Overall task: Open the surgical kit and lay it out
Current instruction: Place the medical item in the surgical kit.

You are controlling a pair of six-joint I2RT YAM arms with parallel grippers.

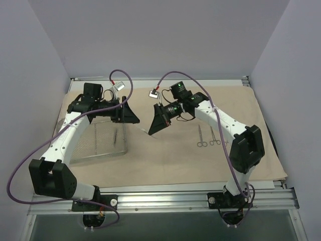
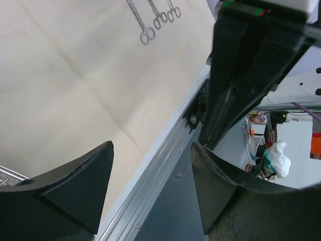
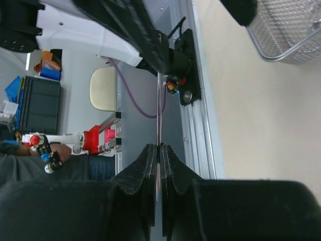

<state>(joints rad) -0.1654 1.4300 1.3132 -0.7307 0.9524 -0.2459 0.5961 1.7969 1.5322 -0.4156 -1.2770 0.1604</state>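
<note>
Top view: large beige cloth wrap lies flat over the surface, with open room at centre and front. Shallow silver wire-mesh tray sits at left, one slim instrument inside. Ring-handled metal instruments lie on the cloth, right of centre.
Left wrist: left tool apart, empty.
Right wrist: right tool clamped on thin metal piece, seen edge-on.

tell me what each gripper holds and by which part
Right gripper pinches a thin metal instrument, edge-on; by which part cannot be told. Left gripper is open and empty.
</note>
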